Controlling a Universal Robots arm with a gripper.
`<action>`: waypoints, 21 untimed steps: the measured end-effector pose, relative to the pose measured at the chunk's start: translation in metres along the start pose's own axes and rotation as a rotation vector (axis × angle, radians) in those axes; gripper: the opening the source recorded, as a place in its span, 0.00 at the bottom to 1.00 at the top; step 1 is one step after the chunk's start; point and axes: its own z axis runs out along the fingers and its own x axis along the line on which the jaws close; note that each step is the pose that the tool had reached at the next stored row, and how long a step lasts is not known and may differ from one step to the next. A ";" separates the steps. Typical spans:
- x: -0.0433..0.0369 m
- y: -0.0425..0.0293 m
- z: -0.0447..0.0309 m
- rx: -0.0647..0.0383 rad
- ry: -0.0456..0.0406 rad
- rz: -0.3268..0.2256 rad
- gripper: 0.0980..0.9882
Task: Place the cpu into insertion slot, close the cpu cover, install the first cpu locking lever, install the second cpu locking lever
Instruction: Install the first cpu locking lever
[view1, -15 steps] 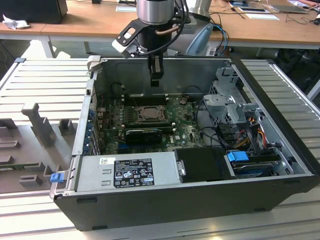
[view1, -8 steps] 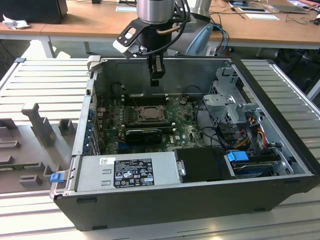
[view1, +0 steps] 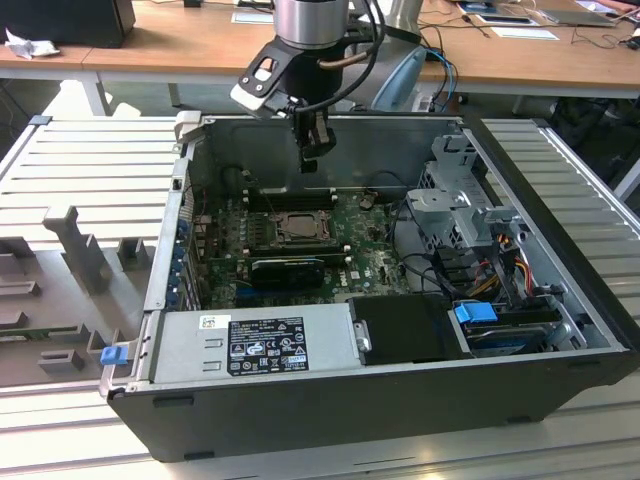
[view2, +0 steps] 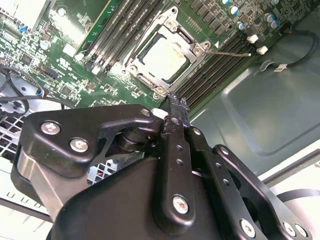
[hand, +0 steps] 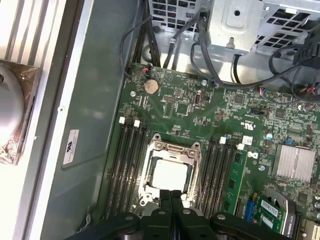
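the gripper hangs over the open computer case, just above the motherboard; in both wrist views its two fingers are pressed together with nothing between them, the tips hovering near the socket's edge and not plainly touching it; the cpu already lies flat in the insertion slot, its pale square top showing through the opening of the cpu cover, which looks folded down around it; in the second wrist view a thin wire lever juts out from the socket's side over the memory slots, so it is probably not latched yet.

the cpu is likely light, stiff and fragile, best taken by its edges and never pressed on top; the cover is thin sheet metal, a little springy on its hinge, and safer to push on its rim; the lever looks slim, smooth and springy, apt to slip off closed fingertips unless caught near its bent end.
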 end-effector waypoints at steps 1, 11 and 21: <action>0.0000 0.0000 0.0000 0.000 0.0004 -0.007 0.01; 0.0000 0.0000 0.0008 0.003 0.0029 -0.052 0.01; 0.0000 0.0000 0.0008 0.006 0.0061 -0.112 0.01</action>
